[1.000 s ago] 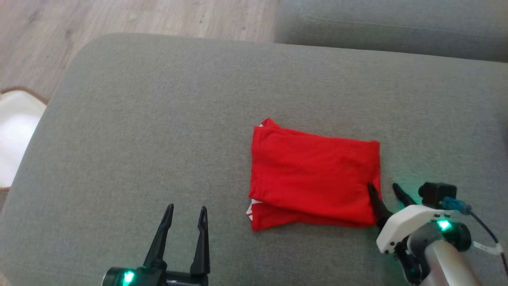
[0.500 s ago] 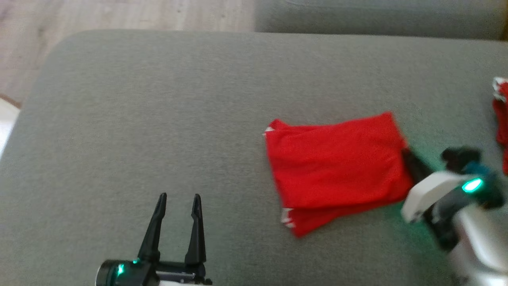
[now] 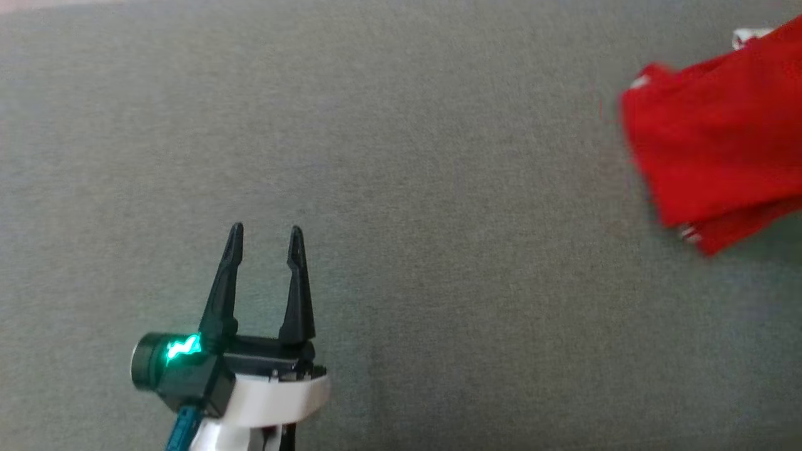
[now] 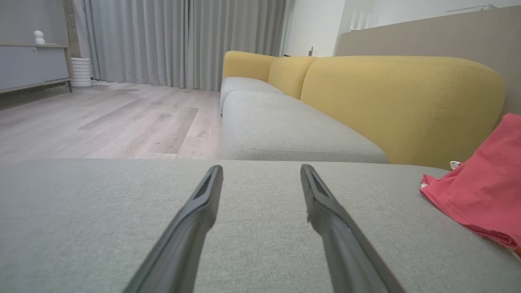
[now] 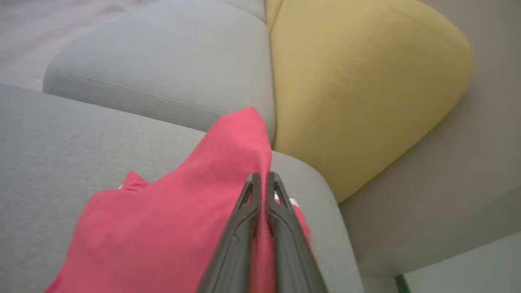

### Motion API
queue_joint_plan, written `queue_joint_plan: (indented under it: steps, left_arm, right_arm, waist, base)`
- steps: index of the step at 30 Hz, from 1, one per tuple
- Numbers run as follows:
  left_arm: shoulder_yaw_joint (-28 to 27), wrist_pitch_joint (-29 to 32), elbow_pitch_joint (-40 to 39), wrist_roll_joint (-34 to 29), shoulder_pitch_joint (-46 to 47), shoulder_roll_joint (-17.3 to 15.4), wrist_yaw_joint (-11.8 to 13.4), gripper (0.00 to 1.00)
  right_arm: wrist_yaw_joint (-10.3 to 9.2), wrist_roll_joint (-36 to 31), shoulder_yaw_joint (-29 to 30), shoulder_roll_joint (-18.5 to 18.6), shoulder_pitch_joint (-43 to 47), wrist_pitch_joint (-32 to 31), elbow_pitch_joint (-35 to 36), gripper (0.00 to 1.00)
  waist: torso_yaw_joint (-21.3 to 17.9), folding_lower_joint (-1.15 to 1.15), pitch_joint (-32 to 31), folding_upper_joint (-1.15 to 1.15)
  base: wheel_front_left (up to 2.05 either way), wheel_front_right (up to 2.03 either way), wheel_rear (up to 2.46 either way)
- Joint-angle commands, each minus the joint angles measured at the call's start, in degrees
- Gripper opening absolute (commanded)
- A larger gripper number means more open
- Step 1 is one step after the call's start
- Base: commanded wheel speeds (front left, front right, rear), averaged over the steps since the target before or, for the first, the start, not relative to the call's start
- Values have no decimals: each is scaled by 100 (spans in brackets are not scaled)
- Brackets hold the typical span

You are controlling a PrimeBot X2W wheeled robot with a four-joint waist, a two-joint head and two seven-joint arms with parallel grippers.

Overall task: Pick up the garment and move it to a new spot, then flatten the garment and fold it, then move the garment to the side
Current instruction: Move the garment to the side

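The folded red garment [image 3: 714, 138] with white trim lies at the head view's far right, cut off by the edge. It also shows at the right of the left wrist view as the garment [image 4: 484, 191]. In the right wrist view my right gripper [image 5: 263, 179] is shut on the garment [image 5: 171, 228], which hangs from the fingers above the grey cushion. My left gripper [image 3: 264, 238] stands open at the lower left over bare cushion, well left of the garment, with nothing between its fingers [image 4: 203, 203].
The grey sofa cushion [image 3: 401, 188] spreads under everything. A second grey seat [image 4: 276, 130] and yellow backrests [image 4: 399, 106] lie beyond it. Wooden floor [image 4: 101, 122], curtains and a low cabinet are off to the left.
The head camera has tipped down. The right gripper closed on the garment's right edge and dragged it rightward and further away. The left gripper stayed open but moved.
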State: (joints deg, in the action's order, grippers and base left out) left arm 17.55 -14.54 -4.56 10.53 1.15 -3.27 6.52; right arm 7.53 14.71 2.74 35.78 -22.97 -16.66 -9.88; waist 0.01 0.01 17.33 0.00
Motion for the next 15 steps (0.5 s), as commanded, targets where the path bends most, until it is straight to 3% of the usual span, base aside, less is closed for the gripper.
queue_joint_plan:
  steps: [1,2,3,8,15]
  left_arm:
    - [-191,-46,-167,-51,214,39,-23,100]
    - [-187,-46,-152,-53,249,39,-37,100]
    - [-184,-46,-135,-53,276,39,-50,100]
    - [-192,-46,-4,-48,302,39,-80,100]
    - [-153,-46,145,-44,47,39,-54,100]
  right_arm:
    - [-4,-81,270,377,-102,-87,253,0]
    - [-4,-132,420,432,-99,-104,251,4]
    - [-4,-174,530,455,-78,-125,246,100]
    - [-4,-183,638,77,240,-36,309,100]
    - [-4,-101,157,-1202,1162,302,271,100]
  waist:
    - [-162,-1,235,0]
    - [-163,-1,255,0]
    - [-159,-1,264,0]
    - [-87,-1,73,0]
    - [218,-1,-616,0]
  base:
    - [0,0,0]
    - [0,0,0]
    - [0,0,0]
    - [0,0,0]
    - [0,0,0]
